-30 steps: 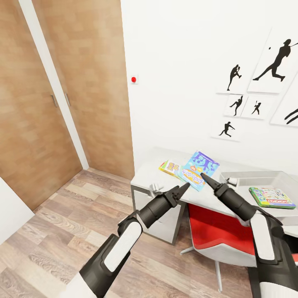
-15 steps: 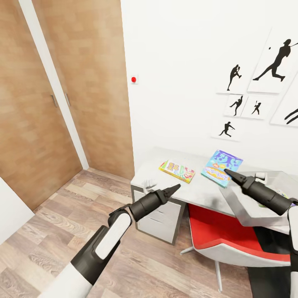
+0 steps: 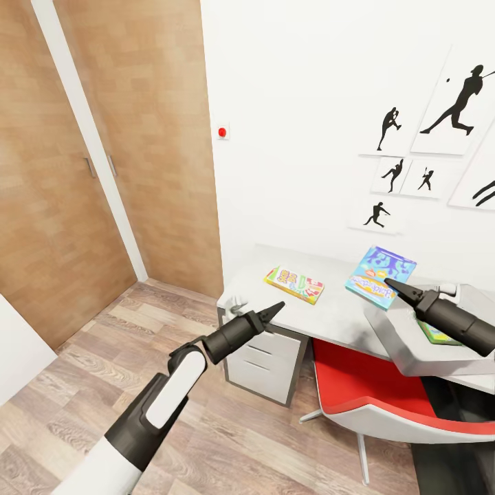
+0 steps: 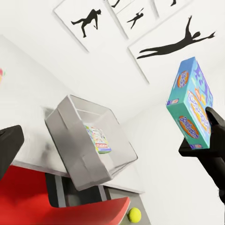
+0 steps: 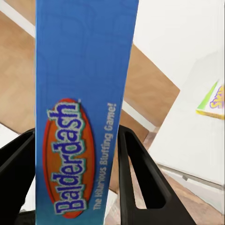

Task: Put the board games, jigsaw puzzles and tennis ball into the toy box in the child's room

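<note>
The table [image 3: 330,316] carries the toy box [image 3: 405,344], the green-edged board game [image 3: 437,334] lying inside it. The right gripper [image 3: 389,282] pinches the light-blue board game [image 3: 380,269] edgewise between its fingers [image 5: 140,178], above the table beside the toy box. The left gripper [image 3: 278,306] looks open, empty.

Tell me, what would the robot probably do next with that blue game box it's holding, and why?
Probably carry it a little further over the toy box and lower it in. The right gripper is shut on the light-blue game, close to the bin, where the green-edged game already lies.
</note>
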Robot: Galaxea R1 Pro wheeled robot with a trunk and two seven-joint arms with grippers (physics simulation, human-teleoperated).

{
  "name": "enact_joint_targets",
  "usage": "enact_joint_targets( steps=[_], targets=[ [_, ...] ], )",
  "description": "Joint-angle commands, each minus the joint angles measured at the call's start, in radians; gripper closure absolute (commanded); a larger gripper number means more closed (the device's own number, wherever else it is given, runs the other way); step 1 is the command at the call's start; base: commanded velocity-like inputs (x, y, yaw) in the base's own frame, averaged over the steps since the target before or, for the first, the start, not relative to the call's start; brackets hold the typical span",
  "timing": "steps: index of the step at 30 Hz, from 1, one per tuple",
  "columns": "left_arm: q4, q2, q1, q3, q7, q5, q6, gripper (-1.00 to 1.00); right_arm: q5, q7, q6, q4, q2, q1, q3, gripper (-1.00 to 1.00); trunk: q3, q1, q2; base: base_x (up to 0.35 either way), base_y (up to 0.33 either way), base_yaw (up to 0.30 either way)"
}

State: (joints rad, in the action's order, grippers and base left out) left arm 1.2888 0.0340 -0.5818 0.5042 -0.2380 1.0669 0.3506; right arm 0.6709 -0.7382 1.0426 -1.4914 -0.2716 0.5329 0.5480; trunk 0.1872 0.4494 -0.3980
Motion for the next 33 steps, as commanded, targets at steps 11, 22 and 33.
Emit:
enact_joint_targets(
  steps=[11, 22, 33],
  targets=[
    [0.048, 0.0, -0.003, -0.093, 0.17, 0.051, 0.123, -1.0, 0.008, -0.008, 0.005, 0.006, -0.077, 0.002, 0.0, 1.0, 0.002, 0.001, -0.002, 0.0, 0.0, -0.003],
    [0.079, 0.025, -0.036, -0.132, 0.505, 0.178, 0.211, -1.0, 0.015, -0.005, 0.005, 0.098, -0.123, 0.02, -0.002, 1.0, 0.002, 0.001, -0.002, 0.0, 0.0, -0.003],
    [0.122, 0.033, -0.042, -0.133, 0.562, 0.2, 0.232, -1.0, 0.014, -0.002, 0.005, 0.142, -0.136, 0.029, -0.006, 1.0, 0.002, 0.001, -0.002, 0.0, 0.0, 0.0]
  ],
)
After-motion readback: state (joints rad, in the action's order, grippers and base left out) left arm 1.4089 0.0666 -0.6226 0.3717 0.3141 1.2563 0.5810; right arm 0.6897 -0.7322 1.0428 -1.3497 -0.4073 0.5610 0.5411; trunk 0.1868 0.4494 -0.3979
